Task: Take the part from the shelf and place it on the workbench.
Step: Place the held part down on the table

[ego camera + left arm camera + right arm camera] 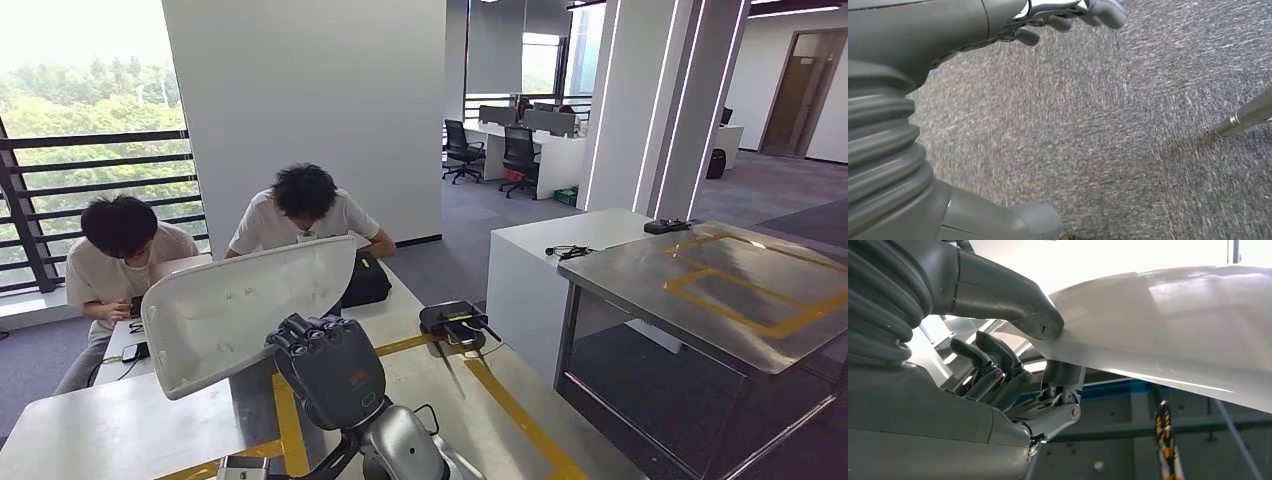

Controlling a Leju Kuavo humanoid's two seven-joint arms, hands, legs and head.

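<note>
The part is a large white curved shell (240, 310), raised in front of me over a steel table with yellow tape lines (500, 400). My right hand (330, 370) grips its lower edge. In the right wrist view the thumb (1013, 305) presses on the shell (1168, 330) from one side, with the dark fingers (998, 360) curled behind the edge. A steel workbench (640, 270) marked with a yellow taped rectangle stands to the right. My left hand (948, 50) hangs over grey carpet with nothing in it, fingers apart.
Two people sit at the far side of the steel table, behind the shell. A black box with cables (455, 320) and a black bag (365, 280) lie on it. A white counter (560, 250) stands beside the workbench. A metal leg (1248, 117) rests on the carpet.
</note>
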